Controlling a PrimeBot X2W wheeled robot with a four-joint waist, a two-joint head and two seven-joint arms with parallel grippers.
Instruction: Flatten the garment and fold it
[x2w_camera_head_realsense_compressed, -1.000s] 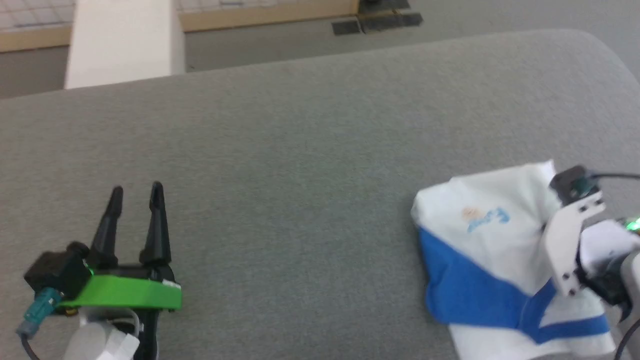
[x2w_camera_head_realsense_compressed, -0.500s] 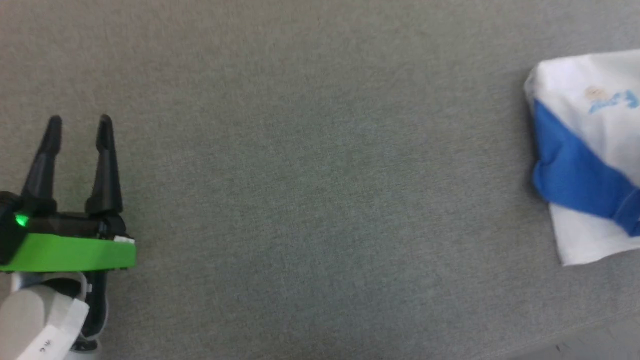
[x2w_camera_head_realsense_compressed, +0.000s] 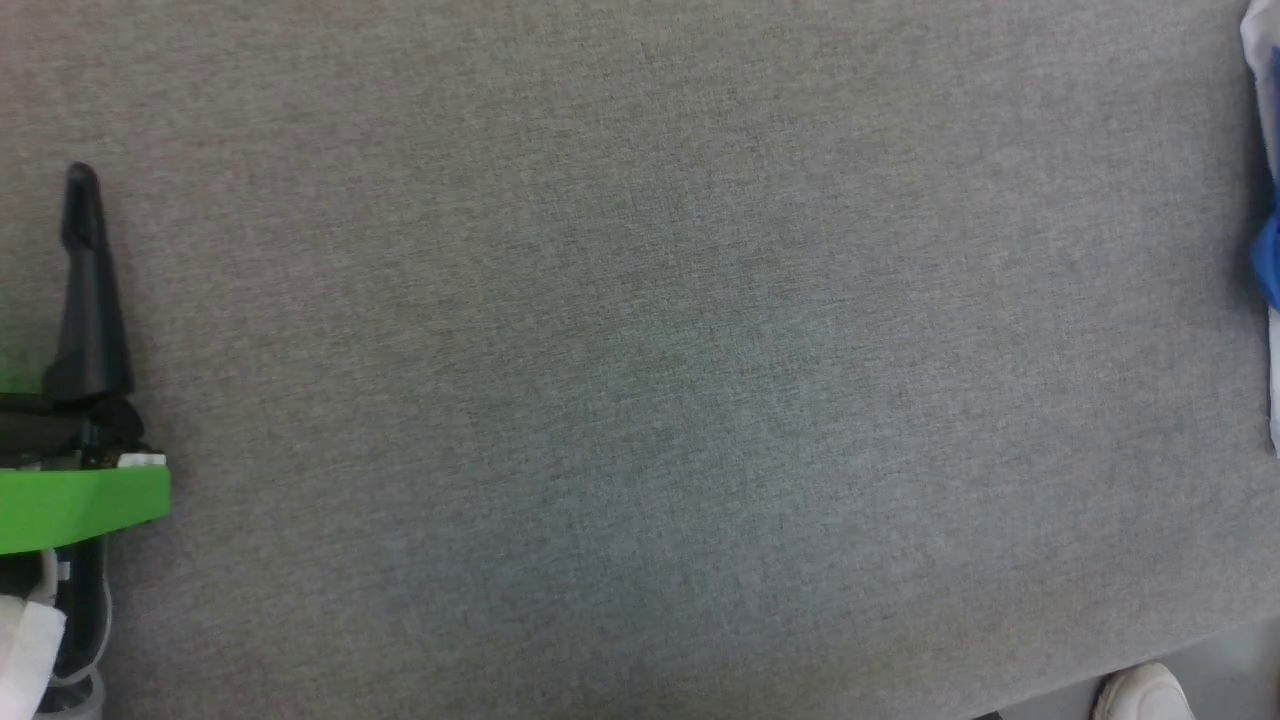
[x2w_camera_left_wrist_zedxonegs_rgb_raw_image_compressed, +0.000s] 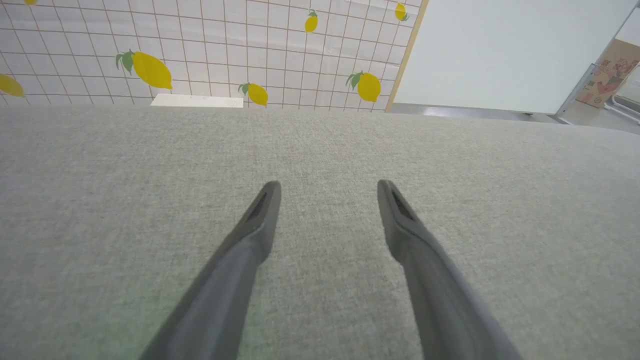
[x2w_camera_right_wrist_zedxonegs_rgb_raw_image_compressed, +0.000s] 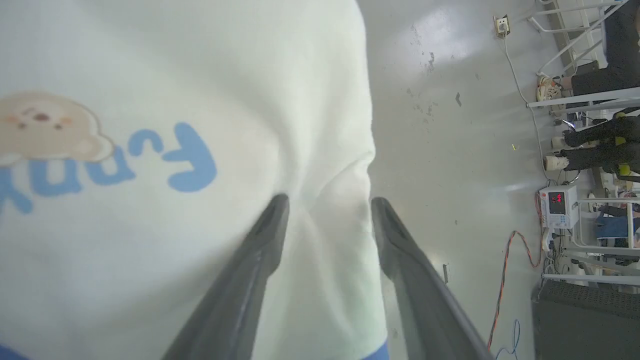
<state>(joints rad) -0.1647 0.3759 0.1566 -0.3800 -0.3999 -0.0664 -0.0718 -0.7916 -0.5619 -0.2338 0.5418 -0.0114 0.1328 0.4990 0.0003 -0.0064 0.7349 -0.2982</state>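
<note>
– White cloth, soft and thin: that's the garment (x2w_camera_right_wrist_zedxonegs_rgb_raw_image_compressed: 125, 240). Pale bear print w/ blue letters on the front, plus a strip of bright blue.
– Where's it lying?
– Far right of the grey padded surface (x2w_camera_head_realsense_compressed: 640, 350). The head view has a white-and-blue sliver of it at the right edge.
– And vs. the fingers?
– Right gripper (x2w_camera_right_wrist_zedxonegs_rgb_raw_image_compressed: 327, 205) sits over the white part, close to the cloth's edge, w/ pale floor (x2w_camera_right_wrist_zedxonegs_rgb_raw_image_compressed: 440, 125) beyond. A small puckered ridge of cloth runs btwn the two tips.
– Gripped?
– No. Fingers stand wide apart and the pucker lies loose in the gap, nothing clamped. Can't tell if the tips touch the fabric.
– Left side?
– Left gripper (x2w_camera_left_wrist_zedxonegs_rgb_raw_image_compressed: 327, 200) is at the left of the surface, well apart from the shirt. Fingers spread fully w/ nothing btwn them, pointing toward the far side over plain grey fabric. Contact w/ the surface: can't tell.
</note>
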